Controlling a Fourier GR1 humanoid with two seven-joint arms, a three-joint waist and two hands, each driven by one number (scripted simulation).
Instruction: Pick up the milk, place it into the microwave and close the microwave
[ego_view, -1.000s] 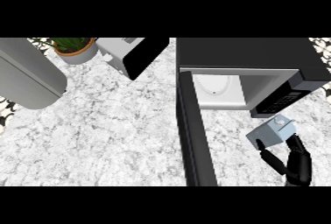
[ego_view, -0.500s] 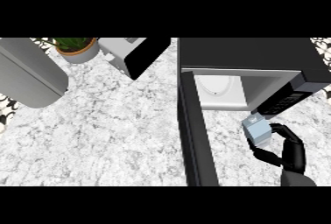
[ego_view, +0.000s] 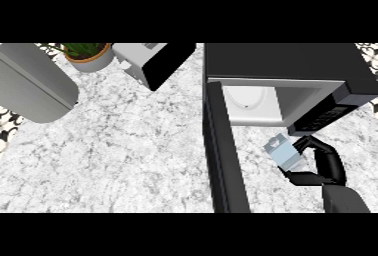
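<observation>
right hand (ego_view: 325, 167): curled round milk (ego_view: 284, 151) | milk: just before open microwave (ego_view: 295, 70) mouth; door (ego_view: 224, 160) swung wide | left hand: unseen

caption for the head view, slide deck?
Right hand holds the milk carton just outside the open microwave, door swung wide.

White-grey veined marble counter (ego_view: 125, 150) looks polished; black boxy microwave (ego_view: 288, 62) matt; pale blue milk carton (ego_view: 284, 152) smooth.
</observation>
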